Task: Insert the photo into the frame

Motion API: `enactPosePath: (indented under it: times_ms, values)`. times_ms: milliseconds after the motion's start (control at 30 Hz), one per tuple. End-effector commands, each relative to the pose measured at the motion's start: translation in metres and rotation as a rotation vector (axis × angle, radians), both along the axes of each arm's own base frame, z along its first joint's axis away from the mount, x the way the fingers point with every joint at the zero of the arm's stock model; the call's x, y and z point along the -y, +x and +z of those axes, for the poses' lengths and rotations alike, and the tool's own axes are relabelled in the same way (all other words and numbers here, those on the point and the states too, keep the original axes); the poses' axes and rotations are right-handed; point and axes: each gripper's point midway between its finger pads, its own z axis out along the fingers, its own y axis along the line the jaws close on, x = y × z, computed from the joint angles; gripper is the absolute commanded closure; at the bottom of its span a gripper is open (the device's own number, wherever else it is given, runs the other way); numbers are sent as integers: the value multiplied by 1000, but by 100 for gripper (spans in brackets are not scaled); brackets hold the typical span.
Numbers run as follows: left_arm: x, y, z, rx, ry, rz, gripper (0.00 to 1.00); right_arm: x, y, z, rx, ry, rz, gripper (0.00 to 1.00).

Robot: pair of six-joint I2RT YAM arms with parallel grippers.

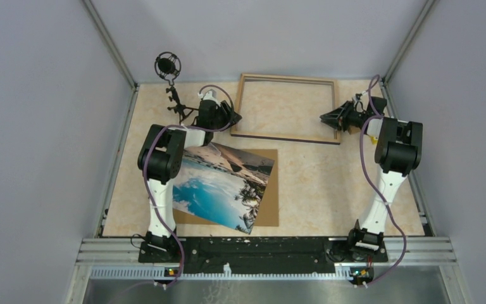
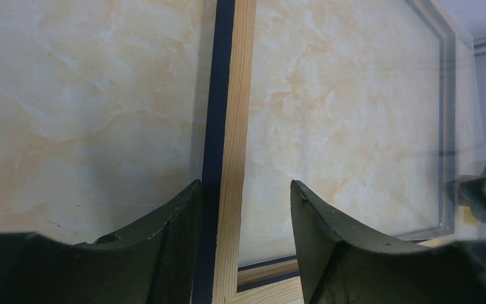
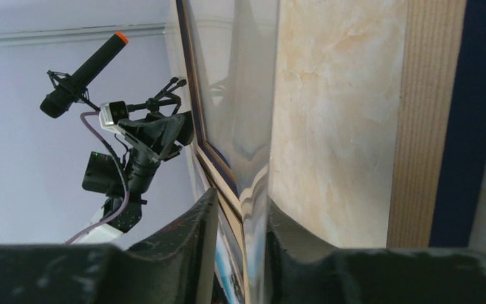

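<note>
The photo (image 1: 218,183) is lying face up in the near-left part of the worktop (image 1: 329,190), on top of a brown backing board (image 1: 269,209). It is not in the frame (image 1: 288,77) yet. The frame is lying flat at the middle of the far edge, and no part of it is touching the print.

The left gripper (image 2: 245,185) is standing half wide over the frame's left rail, near the near-left corner, with one finger on each side of the rail. A gap is showing on the inner side, so it is not clamping. The right gripper (image 3: 240,197) is sitting over the frame's right rail with its jaws narrow. Something thin and clear, perhaps the edge of a pane, is passing between them. I cannot tell if it is gripping this or only standing around it.

The next move, I think, is depending on one relation. From both grippers the photo is lying back toward the near edge. The left gripper is the nearer one, because the print is just beside the left arm, while the right gripper is well apart from it. The photo's long axis is running roughly left to right, with the right end turned a little toward the near edge. The frame's long axis is running parallel to the far edge, so the print is probably needing a small turn before it fits.
</note>
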Motion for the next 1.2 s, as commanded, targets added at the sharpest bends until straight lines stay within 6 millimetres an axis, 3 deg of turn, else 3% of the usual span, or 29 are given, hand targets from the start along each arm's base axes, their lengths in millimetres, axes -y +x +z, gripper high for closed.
enactPosePath:
  times_ms: [0, 167, 367, 533, 633, 867, 1067, 1167]
  values:
    - [9, 3, 19, 59, -39, -30, 42, -4, 12, 25, 142, -49, 8, 68]
    - [8, 3, 20, 61, -41, -27, 42, -12, 16, 13, 123, -88, -26, 64]
    - [9, 3, 20, 60, -49, -33, 43, -23, 23, 17, 161, -135, -121, 63]
    - [6, 2, 18, 53, -55, -30, 43, -20, 25, 26, 140, -151, -148, 81]
    - [3, 2, 20, 61, -57, -25, 43, -15, 22, 33, 121, -163, -134, 97]
    - [5, 1, 23, 79, -89, -48, 38, -19, 9, 60, 116, 99, -46, 100]
    - [7, -2, 27, 94, -125, -64, 25, -21, 5, 74, 146, 223, -34, 100]
    - [6, -3, 27, 94, -141, -63, 24, -22, 3, 80, 167, 252, -20, 100]
